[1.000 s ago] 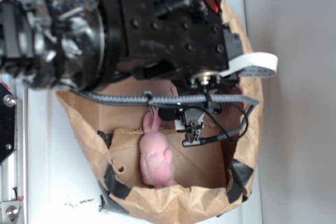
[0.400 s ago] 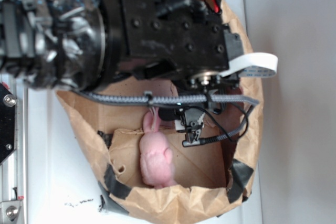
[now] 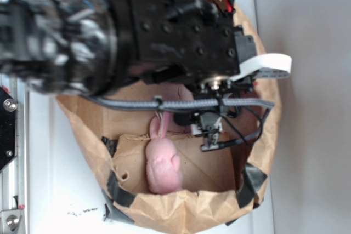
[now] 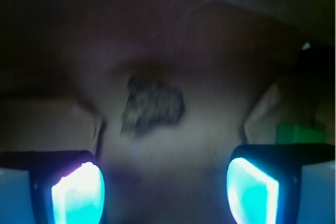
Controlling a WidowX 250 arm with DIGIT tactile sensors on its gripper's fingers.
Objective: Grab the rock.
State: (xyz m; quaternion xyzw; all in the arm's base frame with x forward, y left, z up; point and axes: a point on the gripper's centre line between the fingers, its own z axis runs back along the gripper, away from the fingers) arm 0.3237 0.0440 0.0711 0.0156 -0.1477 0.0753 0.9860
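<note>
So the rock (image 4: 152, 107) sits on the box floor (image 4: 210, 124) ahead of the gripper (image 4: 165, 187), fingers (image 4: 79, 190) spread wide, nothing touching it, slightly left of center.

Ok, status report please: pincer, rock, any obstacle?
Pincer open, empty. Rock ahead between the fingers, untouched. Nothing between them.

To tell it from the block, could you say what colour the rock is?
Mottled dark grey-brown, the rock shows best in the wrist view.
</note>
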